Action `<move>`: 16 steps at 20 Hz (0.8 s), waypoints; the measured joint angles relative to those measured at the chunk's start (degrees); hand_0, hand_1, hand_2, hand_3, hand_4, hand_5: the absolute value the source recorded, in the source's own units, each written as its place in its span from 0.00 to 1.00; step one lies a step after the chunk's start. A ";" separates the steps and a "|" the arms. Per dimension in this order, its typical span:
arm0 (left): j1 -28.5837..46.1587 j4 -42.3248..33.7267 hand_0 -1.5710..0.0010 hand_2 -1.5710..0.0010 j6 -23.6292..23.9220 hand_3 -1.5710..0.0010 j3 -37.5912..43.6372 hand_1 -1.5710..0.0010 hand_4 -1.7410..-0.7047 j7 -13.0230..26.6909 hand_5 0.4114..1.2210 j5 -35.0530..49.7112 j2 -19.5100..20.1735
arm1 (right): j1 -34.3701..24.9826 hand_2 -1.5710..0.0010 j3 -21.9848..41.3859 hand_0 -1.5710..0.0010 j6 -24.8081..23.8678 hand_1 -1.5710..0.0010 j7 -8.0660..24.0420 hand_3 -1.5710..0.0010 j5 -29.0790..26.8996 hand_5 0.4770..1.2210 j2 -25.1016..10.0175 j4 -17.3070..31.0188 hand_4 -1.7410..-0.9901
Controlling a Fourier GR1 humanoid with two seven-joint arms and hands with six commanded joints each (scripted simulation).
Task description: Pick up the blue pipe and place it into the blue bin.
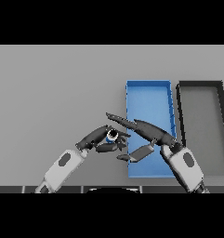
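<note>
Centrally, just left of the blue bin (pixel 148 95), the left hand (pixel 100 137) grasps the blue pipe (pixel 111 135), fingers curled round it above the grey table (pixel 57 93). Beside it, the right hand (pixel 148 132) stretches released, straight-fingered, over the bin. A dark bin (pixel 200 86) sits just right.

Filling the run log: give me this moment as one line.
left hand: shut on blue pipe | right hand: open, over blue bin | pipe: left of bin, not in
</note>
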 measured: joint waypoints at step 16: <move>-1.56 0.67 0.34 0.37 0.26 0.60 -0.91 0.36 0.08 3.33 0.96 -5.48 0.92 | -12.83 0.35 4.31 0.36 4.31 0.35 2.97 0.47 -1.22 0.17 8.39 12.84 0.27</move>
